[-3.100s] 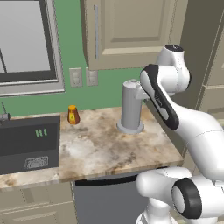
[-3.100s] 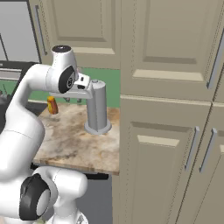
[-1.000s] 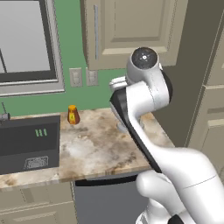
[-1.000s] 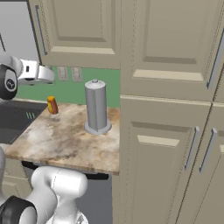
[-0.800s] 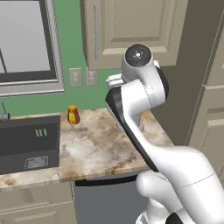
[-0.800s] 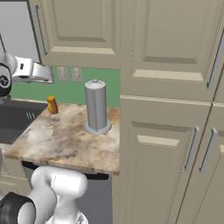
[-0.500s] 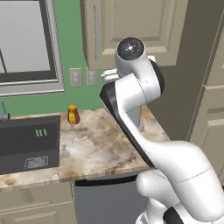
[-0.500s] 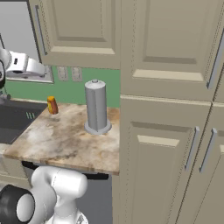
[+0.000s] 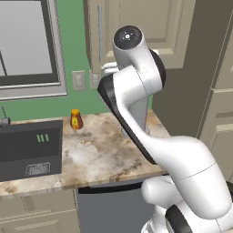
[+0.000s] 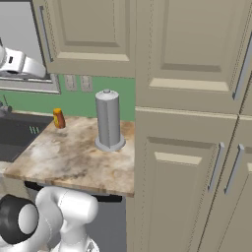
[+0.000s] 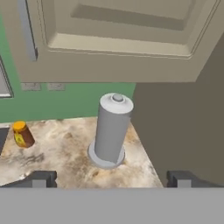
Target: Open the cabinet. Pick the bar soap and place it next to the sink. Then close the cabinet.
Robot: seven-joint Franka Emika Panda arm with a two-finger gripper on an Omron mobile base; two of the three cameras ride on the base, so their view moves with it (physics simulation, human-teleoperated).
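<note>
The cabinet [image 11: 118, 41] is the beige upper wall unit above the counter, its raised-panel door shut. Its silver bar handle [image 11: 26, 30] stands at the upper left of the hand view. The same door [image 10: 88, 34] and handle [image 9: 99, 34] appear in the base views. My gripper [image 11: 113, 179] hangs in the air in front of and below the door, open, with nothing between its wide-apart fingertips [image 11: 41, 178]. The bar soap is hidden. The dark sink [image 9: 29, 150] lies at the counter's left end.
A grey cylindrical paper-towel holder [image 11: 111, 129] stands on the marble counter [image 9: 100, 154], ahead of the hand and lower down. A small amber jar [image 9: 76, 119] sits near the back wall by the sink. Tall beige cabinets [image 10: 197, 157] close off the counter's right side.
The arm has risen and swung left, carrying the hand from above the paper-towel holder up toward the cabinet door's handle side. The jaws have stayed open.
</note>
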